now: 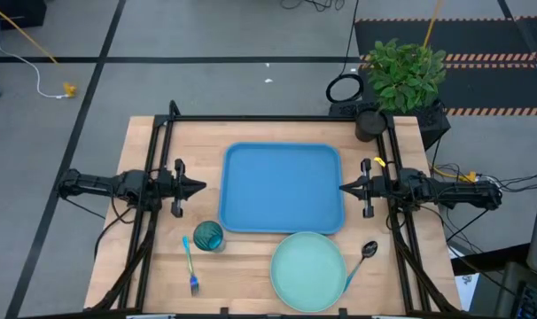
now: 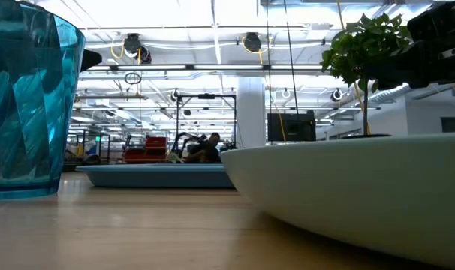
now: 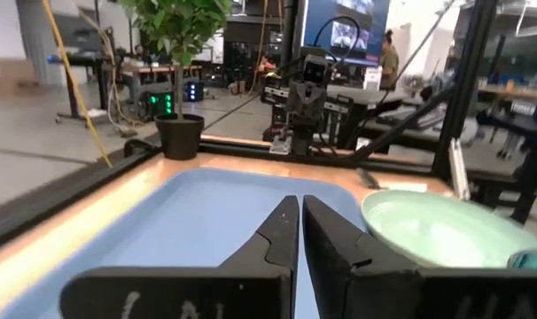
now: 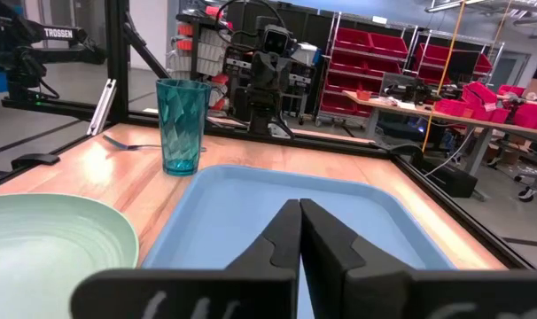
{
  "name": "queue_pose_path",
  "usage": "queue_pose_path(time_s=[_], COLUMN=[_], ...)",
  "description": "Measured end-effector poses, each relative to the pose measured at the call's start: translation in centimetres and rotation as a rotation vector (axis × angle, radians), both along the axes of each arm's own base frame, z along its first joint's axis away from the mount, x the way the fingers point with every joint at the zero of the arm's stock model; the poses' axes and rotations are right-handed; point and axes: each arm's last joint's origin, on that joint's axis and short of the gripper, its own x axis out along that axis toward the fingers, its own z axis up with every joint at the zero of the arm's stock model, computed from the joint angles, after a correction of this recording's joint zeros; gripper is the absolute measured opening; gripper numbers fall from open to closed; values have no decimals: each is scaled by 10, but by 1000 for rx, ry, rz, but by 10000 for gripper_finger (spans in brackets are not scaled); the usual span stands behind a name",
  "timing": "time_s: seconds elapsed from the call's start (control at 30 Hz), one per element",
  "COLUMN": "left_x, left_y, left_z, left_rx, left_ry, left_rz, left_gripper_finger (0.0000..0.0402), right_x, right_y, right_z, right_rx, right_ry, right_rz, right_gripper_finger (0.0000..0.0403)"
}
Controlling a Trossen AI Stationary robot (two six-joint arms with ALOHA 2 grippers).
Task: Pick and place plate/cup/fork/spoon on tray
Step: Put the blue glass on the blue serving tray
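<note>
The blue tray lies at the table's middle with nothing on it. The mint-green plate lies at the near edge, overlapping the tray's near right corner. The teal cup stands upright left of the plate. The fork lies near it, tines toward the near edge. The spoon lies right of the plate, its handle against the plate's rim. My left gripper hovers shut just left of the tray. My right gripper hovers shut at the tray's right edge. Both are empty.
A potted plant stands at the table's far right corner. A black frame runs along the table's left, far and right sides. Bare wood lies on both sides of the tray.
</note>
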Motion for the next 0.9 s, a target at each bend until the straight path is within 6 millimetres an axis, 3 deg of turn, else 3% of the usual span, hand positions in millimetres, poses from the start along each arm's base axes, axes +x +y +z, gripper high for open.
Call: queue_pose_path(time_s=[0.2, 0.5, 0.73, 0.9], left_x=[0, -1, 4, 31], left_y=[-3, -3, -10, -22], left_z=[-1, 17, 73, 120], left_rx=[86, -103, -23, 131], left_ry=[16, -46, -35, 192], left_rz=[-78, -117, -227, -256], left_gripper_finger=[6, 3, 3, 3], right_x=[0, 0, 0, 0], right_y=[0, 0, 0, 0], right_z=[0, 0, 0, 0], right_rx=[0, 0, 0, 3], right_ry=[0, 0, -1, -5], right_rz=[0, 0, 0, 0], right_gripper_finger=[0, 0, 0, 0])
